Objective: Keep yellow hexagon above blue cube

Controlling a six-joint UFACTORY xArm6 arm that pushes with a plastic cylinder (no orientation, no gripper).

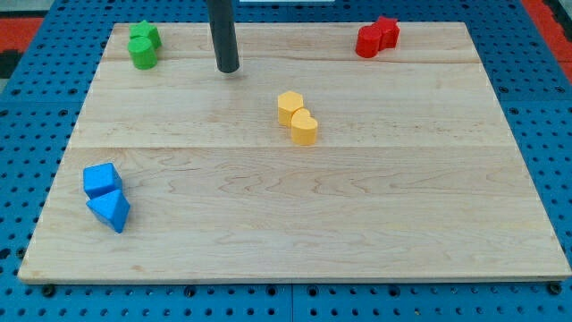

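The yellow hexagon (290, 106) lies near the middle of the wooden board (357, 206), touching a second yellow block (305, 129) just below and right of it. The blue cube (101, 179) sits at the view's lower left, touching a blue triangular block (110, 211) below it. The hexagon is higher in the view than the cube and well to its right. My tip (228, 68) rests on the board near the view's top, up and left of the hexagon, touching no block.
Two green blocks (143, 45) sit together at the view's top left, left of my tip. Two red blocks (376, 38) sit together at the top right. A blue pegboard (545, 107) surrounds the board.
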